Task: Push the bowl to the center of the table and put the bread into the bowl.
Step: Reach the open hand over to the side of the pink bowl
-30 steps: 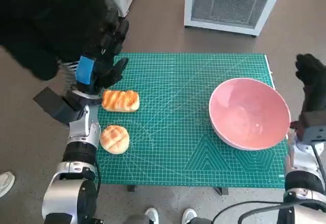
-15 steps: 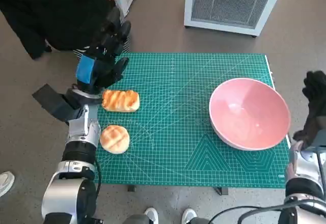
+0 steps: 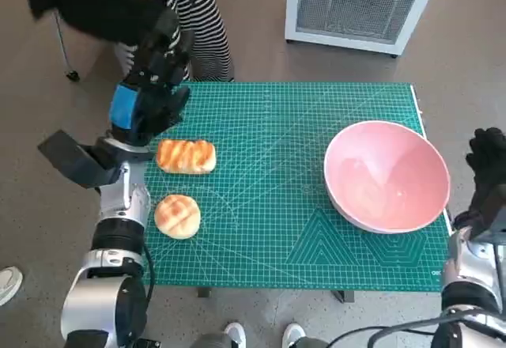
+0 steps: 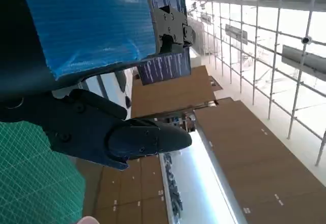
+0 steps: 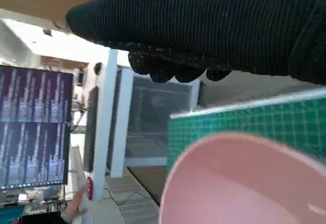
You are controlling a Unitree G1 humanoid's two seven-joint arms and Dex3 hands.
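Note:
The pink bowl (image 3: 387,175) sits empty at the right edge of the green mat (image 3: 277,229). A long striped bread (image 3: 186,156) and a round bun (image 3: 177,215) lie at the mat's left side. My left hand (image 3: 146,87) hangs above the mat's far left corner, just behind the long bread, fingers stretched out and holding nothing; the left wrist view shows those bare fingers (image 4: 132,137) over a mat corner (image 4: 30,183). My gloved right hand (image 3: 489,170) is just off the table's right edge beside the bowl, empty. In the right wrist view the glove (image 5: 204,25) is above the bowl's rim (image 5: 244,183).
A person in dark clothes (image 3: 118,0) leans in at the far left corner, close to my left hand. A white grilled unit (image 3: 356,4) stands on the floor behind the table. Shoes (image 3: 233,334) show at the near edge.
My left hand has barely moved. My right hand has dropped back toward me along the bowl's right side. The person has shifted away; bowl and breads stay put.

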